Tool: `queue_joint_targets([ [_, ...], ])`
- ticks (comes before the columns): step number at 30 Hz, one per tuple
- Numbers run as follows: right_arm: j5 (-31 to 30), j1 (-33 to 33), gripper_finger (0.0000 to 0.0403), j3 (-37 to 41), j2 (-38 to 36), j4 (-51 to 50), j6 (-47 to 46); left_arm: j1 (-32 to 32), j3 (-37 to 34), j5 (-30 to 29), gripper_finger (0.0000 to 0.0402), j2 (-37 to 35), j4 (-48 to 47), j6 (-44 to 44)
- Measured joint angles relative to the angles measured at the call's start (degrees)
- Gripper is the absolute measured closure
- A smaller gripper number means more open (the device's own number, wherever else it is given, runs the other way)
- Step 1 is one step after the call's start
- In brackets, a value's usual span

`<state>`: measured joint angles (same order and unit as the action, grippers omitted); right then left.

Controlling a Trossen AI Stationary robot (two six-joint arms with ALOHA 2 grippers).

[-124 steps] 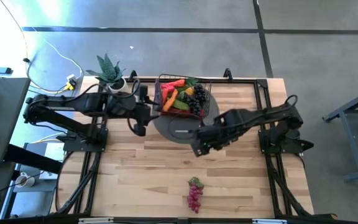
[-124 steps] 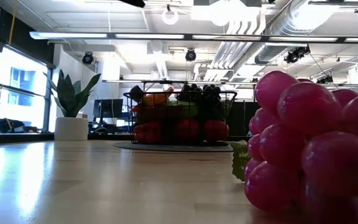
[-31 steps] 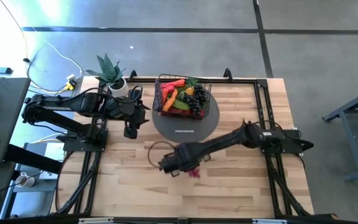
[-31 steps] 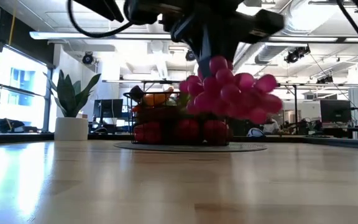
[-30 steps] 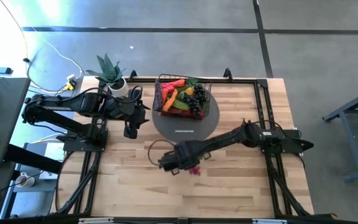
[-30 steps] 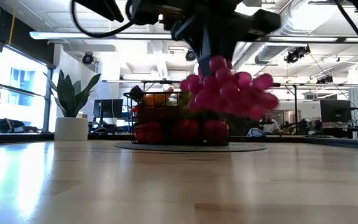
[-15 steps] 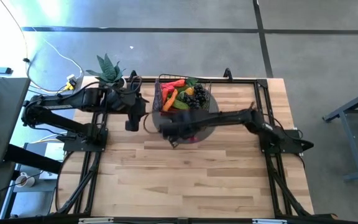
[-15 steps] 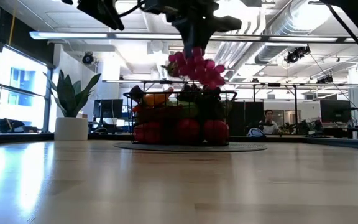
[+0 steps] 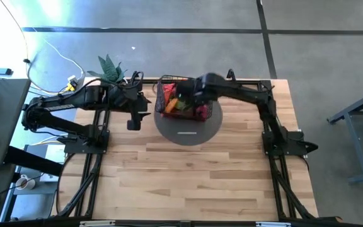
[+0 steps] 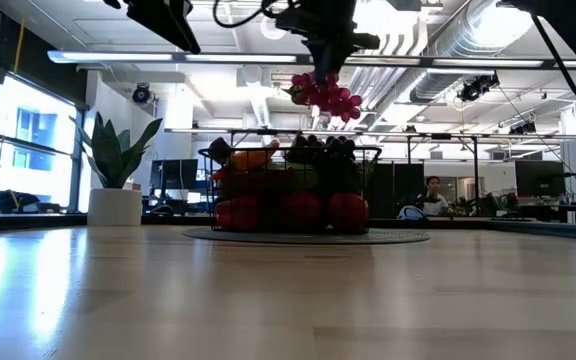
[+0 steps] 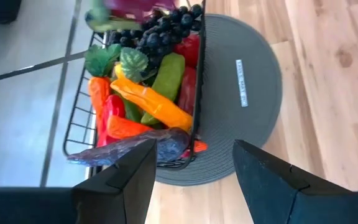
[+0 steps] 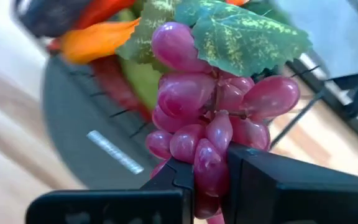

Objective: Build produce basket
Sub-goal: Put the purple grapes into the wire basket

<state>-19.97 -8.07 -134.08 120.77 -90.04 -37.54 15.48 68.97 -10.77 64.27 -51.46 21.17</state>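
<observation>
1. The right gripper [image 10: 326, 68] hung directly above the basket [image 10: 290, 190], its fingers [image 12: 272, 180] clamped tight on a bunch of pink grapes [image 12: 210, 118]; the low view showed the bunch dangling clear of the basket's top rim.

2. In the right wrist view, the pink grapes and their green leaf [image 12: 244, 34] filled the frame, with the end away from the leaf pinched between the two dark fingers and the basket's contents seen beyond.

3. From above, the basket [image 9: 183, 101] stood on a flat grey round disc [image 9: 188, 129] at the far middle of the wooden table [image 9: 188, 183], with the right arm reaching across it.

4. The basket already carried produce: dark grapes [image 11: 157, 31], a green cucumber [image 11: 166, 78], an orange carrot [image 11: 151, 102], red peppers [image 11: 114, 118] and a dark eggplant [image 11: 129, 148], as the left wrist view showed.

5. The left gripper [image 9: 134, 120] waited just beside the basket on its left side, over the table; its fingers [image 11: 269, 180] stood partly apart and held nothing.

6. A potted green plant [image 10: 116, 170] sat at the table's far left corner, well apart from the basket.

7. A person [image 10: 430, 192] was seen in the room beyond the table.
</observation>
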Motion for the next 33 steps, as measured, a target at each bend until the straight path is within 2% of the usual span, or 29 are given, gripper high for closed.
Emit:
queue_joint_targets([
  [5, -0.02, -5.52, 0.039, 0.02, -0.52, 0.07, 8.96, 0.99, 0.0, 3.24, 0.0202, 0.0, 0.42, -0.1],
  [11, 1.85, -10.49, 0.039, 0.02, -0.5, 2.06, 18.33, 2.24, 0.0, 3.74, 0.0202, 0.0, 0.57, -0.2],
  [16, 6.18, -13.77, 0.039, 0.04, 0.13, 4.33, 28.38, 3.59, 0.0, 3.77, 0.0202, 0.0, 1.22, -0.67],
  [24, 11.3, -17.7, 0.039, 0.09, 3.41, 5.74, 39.04, 6.29, 0.0, 3.85, 0.0202, 0.0, 2.03, -2.42],
  [33, 11.52, -19.84, 0.0376, 0.09, 6.31, 5.31, 49.12, 9.4, 0.0, 3.77, 0.0202, 0.0, 2.03, -5.4],
])
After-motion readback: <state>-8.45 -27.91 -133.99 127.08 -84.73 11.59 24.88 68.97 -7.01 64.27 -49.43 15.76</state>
